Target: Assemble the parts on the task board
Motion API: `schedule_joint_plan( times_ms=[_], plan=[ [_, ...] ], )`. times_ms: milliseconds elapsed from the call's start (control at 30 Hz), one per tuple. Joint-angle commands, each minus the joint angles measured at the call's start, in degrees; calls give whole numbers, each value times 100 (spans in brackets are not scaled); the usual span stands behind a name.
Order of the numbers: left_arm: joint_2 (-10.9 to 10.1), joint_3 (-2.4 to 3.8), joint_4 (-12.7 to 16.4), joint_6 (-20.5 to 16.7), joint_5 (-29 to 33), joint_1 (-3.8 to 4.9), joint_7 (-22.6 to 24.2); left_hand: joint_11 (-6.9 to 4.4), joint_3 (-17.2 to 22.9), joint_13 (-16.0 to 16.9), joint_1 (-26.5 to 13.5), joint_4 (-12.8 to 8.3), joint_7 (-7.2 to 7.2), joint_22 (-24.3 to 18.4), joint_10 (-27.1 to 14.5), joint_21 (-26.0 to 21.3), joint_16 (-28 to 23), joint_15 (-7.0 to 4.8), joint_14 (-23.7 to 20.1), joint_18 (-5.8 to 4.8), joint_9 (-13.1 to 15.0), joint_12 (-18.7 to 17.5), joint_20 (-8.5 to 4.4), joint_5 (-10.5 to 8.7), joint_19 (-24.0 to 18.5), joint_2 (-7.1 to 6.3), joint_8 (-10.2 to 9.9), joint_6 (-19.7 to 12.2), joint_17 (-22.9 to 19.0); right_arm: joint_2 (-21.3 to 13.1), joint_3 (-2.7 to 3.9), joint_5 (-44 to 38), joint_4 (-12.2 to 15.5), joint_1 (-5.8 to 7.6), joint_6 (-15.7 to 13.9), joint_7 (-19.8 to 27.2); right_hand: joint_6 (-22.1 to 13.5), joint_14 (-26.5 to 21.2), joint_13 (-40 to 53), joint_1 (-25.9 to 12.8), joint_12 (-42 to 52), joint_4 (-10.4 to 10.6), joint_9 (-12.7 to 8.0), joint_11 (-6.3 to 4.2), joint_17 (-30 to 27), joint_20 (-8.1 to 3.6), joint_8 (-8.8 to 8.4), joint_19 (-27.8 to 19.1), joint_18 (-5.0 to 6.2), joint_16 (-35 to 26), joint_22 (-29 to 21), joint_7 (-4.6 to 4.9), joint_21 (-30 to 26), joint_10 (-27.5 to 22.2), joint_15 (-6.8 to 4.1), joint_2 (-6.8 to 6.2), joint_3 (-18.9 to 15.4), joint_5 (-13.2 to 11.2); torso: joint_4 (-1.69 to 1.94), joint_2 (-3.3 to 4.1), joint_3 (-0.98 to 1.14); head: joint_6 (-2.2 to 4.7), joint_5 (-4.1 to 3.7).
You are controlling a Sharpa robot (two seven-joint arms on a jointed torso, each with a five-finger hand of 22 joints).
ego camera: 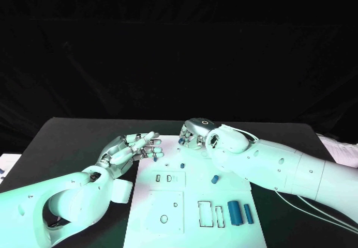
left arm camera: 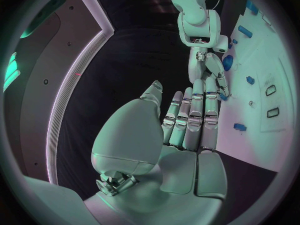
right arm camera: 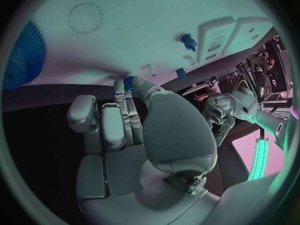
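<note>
While the right robot hand [ego camera: 195, 135] pinches a small blue part [right arm camera: 129, 81] between its fingertips at the far edge of the task board [ego camera: 195, 217], the left robot hand [ego camera: 134, 149] hovers beside it, fingers extended and holding nothing. Other blue parts [ego camera: 239, 212] lie on the board. Judgement: align the pinched part squarely over its recess before pressing down on the counter [ego camera: 67, 139].

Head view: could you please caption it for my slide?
Both silver robot hands, left and right, meet over the white rectangular task board's far edge.
</note>
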Motion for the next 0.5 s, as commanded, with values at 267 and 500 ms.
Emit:
schedule_joint_plan(
  times_ms=[267, 500],
  plan=[
    [3, 5, 6, 83, 8, 14, 19, 14, -11, -9, 42, -32, 36, -9, -12, -34, -23, -1, -26, 56, -4, -37, 15, -19, -19, -2, -33, -2, 9, 30, -9, -48, -86, 0, 31, -55, -1038, 28, -19, -119, -16, 116, -197, 209, -614, 152, -92, -458, 73, -331, -614, 247, -324, -908, 236, -238, -305, -495, -4, 0, -5, -6, 9],
    [-6, 5, -3, 85, 8, 14, 16, 14, -11, -9, 42, -32, 36, -9, -12, -34, -23, -1, -26, 56, -4, -37, 15, -19, -19, -2, -33, -2, 9, -215, -10, 17, 200, 0, -139, -16, -1147, -5, -9, -19, 25, 93, -165, 262, -862, 209, -63, -616, 121, -494, -866, 272, -491, -1181, 267, -210, -600, -429, 0, -2, 3, 3, 16]
  ],
)
